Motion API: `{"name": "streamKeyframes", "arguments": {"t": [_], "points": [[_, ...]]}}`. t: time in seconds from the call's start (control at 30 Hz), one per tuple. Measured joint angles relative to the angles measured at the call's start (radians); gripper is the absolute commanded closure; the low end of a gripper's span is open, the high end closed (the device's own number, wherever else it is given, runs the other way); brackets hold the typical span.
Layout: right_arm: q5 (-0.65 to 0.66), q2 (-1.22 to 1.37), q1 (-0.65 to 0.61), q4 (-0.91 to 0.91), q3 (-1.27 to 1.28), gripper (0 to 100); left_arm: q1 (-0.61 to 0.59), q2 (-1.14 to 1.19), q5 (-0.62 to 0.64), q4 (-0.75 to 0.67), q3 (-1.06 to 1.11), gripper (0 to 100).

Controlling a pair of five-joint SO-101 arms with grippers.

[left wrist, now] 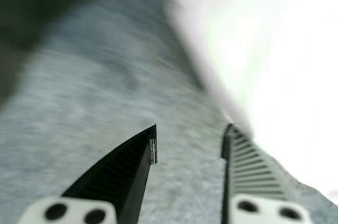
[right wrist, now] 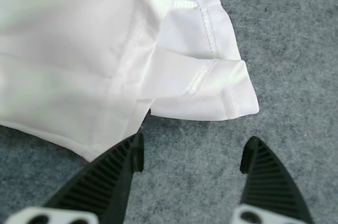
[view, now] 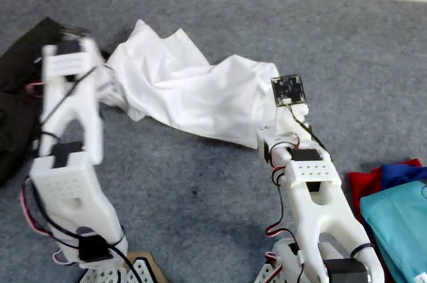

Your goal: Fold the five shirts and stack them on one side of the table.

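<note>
Grey, felt-like tabletop (view: 373, 49) runs under everything, and the white shirt (view: 193, 93) lies rumpled across the middle of it, not yet folded. Its long axis runs from one arm to the other, so each arm has an end. My left arm (view: 70, 183) stands at the end beside the dark cloth (view: 20, 76). My right arm (view: 313, 189) stands at the opposite end, on the side where the stack (view: 393, 209) of red, blue and teal sits.

As I judge it, the next grab turns on the right end. In the right wrist view the right jaws are spread wide with only bare tabletop between them. The hemmed corner (right wrist: 232, 92) lies flat just ahead of the tips, roughly in line with the gap, and one tip sits at the shirt's edge. A short push forward and down should put the corner between them.

The left jaws are apart too and hold nothing. In the left wrist view the shirt lies off to one side, beside one jaw rather than in the gap, so I'd have to swing that arm toward the cloth first. The right arm is the better lined up.
</note>
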Motion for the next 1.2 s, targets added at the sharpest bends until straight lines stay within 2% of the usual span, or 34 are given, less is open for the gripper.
{"name": "streamKeyframes", "arguments": {"t": [0.17,0.47,0.53,0.7,0.9,1.2], "points": [[0.000,0.000,0.000,0.000,0.000,70.6,0.081,0.000,0.000,-0.155,0.112,83],[0.000,0.000,0.000,0.000,0.000,70.6,0.107,0.012,-0.002,-0.390,0.189,83],[0.000,0.000,0.000,0.000,0.000,70.6,0.120,0.031,-0.002,-0.402,0.190,83],[0.000,0.000,0.000,0.002,0.000,70.6,0.127,0.041,-0.005,-0.408,0.189,93],[0.000,0.000,-0.060,0.078,0.000,70.6,0.140,0.043,-0.006,-0.419,0.187,93],[0.000,0.000,-0.123,0.091,0.000,70.6,0.140,0.046,-0.006,-0.420,0.187,93]]}}
